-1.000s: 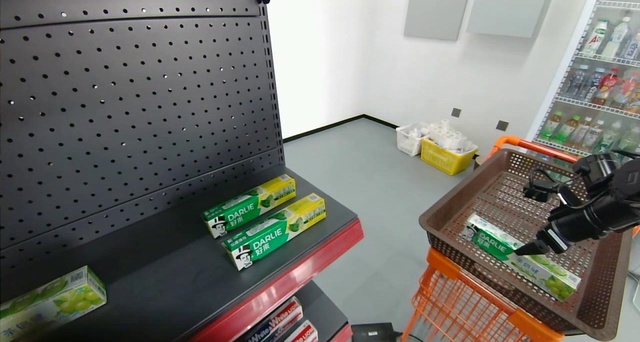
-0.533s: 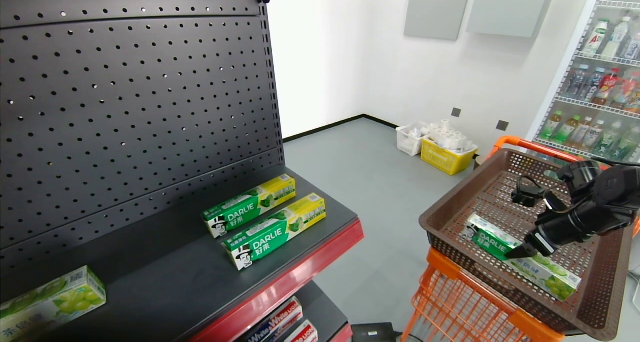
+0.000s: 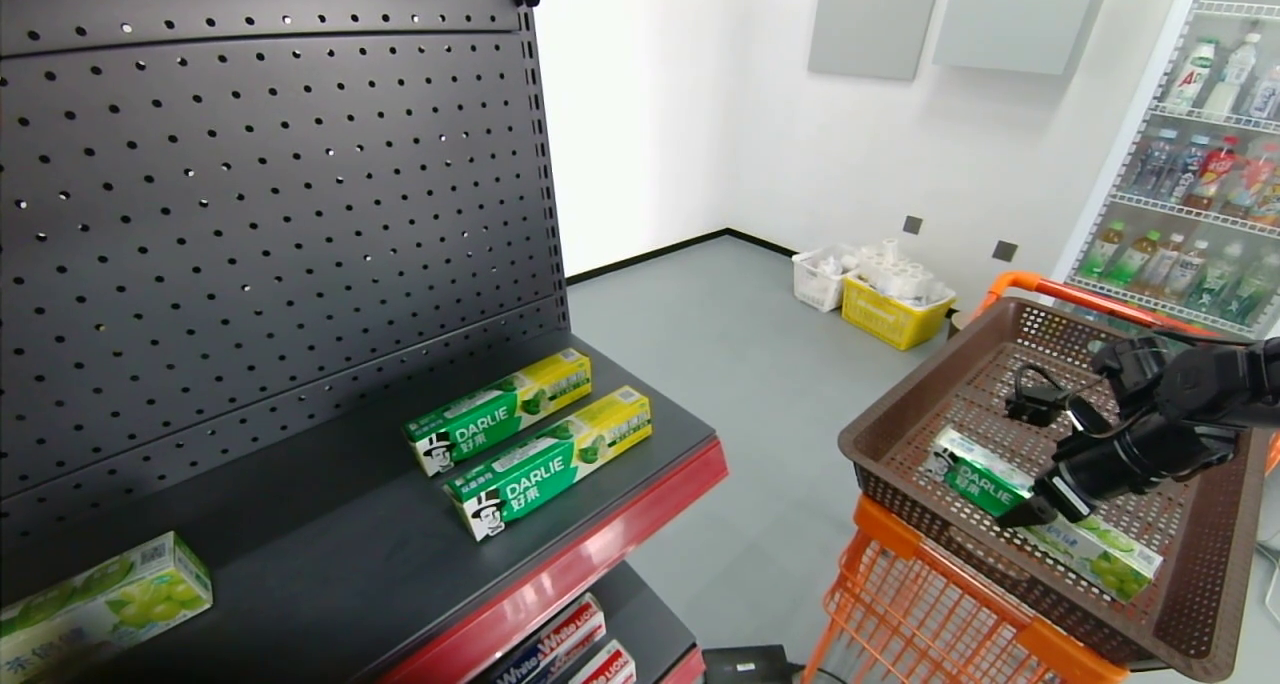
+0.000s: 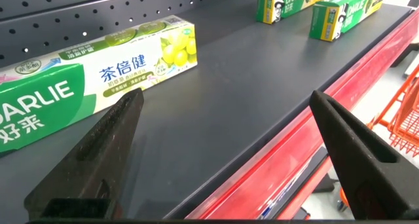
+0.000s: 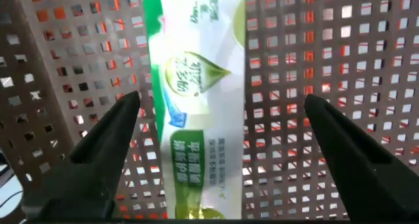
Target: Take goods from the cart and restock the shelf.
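Head view: right gripper (image 3: pixel 1032 511) hung low over a toothpaste box (image 3: pixel 972 482) lying flat in a brown basket (image 3: pixel 900 396) of perforated plastic, seated on top of an orange wire cart (image 3: pixel 925 619). Box was a long rectangular carton, glossy, with its dark green end toward the shelf side and its pale, fruit-printed end toward the robot's right. Its long axis ran diagonally across the basket floor. Shelf (image 3: pixel 330 534) was a matte dark metal deck with a red front edge, backed by black pegboard (image 3: pixel 270 214). Two green-and-yellow cartons (image 3: pixel 498 411) (image 3: pixel 548 461) lay on it side by side, roughly parallel. A pale green carton (image 3: pixel 105 594) lay far to the left.

Left wrist view: left gripper (image 4: pixel 222 119) stood wide open above the bare shelf deck (image 4: pixel 229 112), with black, grainy, wedge-shaped fingers. The pale green carton (image 4: pixel 98 73) lay beyond it, near the pegboard.

Right wrist view: fingers (image 5: pixel 111 145) were spread wide, one on each side of the box (image 5: pixel 193 80), clear of both long edges and gripping nothing. Box axis ran crosswise to the line between the fingertips
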Controlling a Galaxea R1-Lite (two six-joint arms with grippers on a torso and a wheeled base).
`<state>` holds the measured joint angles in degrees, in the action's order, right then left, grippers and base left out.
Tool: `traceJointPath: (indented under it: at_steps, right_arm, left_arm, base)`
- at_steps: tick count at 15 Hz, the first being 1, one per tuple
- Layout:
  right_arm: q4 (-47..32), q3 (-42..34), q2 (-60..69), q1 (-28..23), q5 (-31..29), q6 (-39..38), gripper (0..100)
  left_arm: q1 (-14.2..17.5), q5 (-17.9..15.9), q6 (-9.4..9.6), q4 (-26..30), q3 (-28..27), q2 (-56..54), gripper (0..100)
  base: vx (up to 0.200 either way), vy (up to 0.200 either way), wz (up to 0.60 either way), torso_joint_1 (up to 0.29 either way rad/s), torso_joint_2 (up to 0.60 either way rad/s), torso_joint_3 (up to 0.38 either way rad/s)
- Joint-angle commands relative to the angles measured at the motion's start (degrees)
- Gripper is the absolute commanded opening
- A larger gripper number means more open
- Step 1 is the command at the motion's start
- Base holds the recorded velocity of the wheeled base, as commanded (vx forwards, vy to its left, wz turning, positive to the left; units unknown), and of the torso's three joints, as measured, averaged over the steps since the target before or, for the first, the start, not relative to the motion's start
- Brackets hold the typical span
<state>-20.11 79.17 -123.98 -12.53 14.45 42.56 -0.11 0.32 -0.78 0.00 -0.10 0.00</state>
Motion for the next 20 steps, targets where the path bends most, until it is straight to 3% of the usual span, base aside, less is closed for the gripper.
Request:
traceJointPath:
  at_steps: [1, 2, 8, 15, 20]
  right_arm:
    - [0.0, 0.0, -0.2, -0.2, 0.1, 0.2, 100]
    - [0.0, 0.0, -0.3, -0.2, 0.1, 0.2, 0]
    - [-0.7, -0.8, 0.8, -0.3, 0.1, 0.4, 0]
    - [-0.2, 0.0, 10.7, -0.7, 1.3, 1.0, 0]
    - [8.3, -0.8, 15.2, 4.3, 4.5, -3.3, 0]
  left_arm:
    - [0.0, 0.0, -0.01, 0.0, 0.0, 0.0, 100]
    - [-0.1, 0.0, -0.01, 0.0, 0.0, 0.0, 100]
    - [0.0, 0.0, -0.01, 0.0, 0.0, 0.0, 100]
    - [0.0, 0.0, -0.01, 0.0, 0.0, 0.0, 100]
    - [0.0, 0.0, -0.01, 0.0, 0.0, 0.0, 100]
  base:
    - [0.0, 0.0, 0.0, 0.0, 0.0, 0.0]
    - [0.0, 0.0, 0.0, 0.0, 0.0, 0.0]
    - [0.0, 0.0, 0.0, 0.0, 0.0, 0.0]
    - [0.0, 0.0, 0.0, 0.0, 0.0, 0.0]
    - [0.0, 0.0, 0.0, 0.0, 0.0, 0.0]
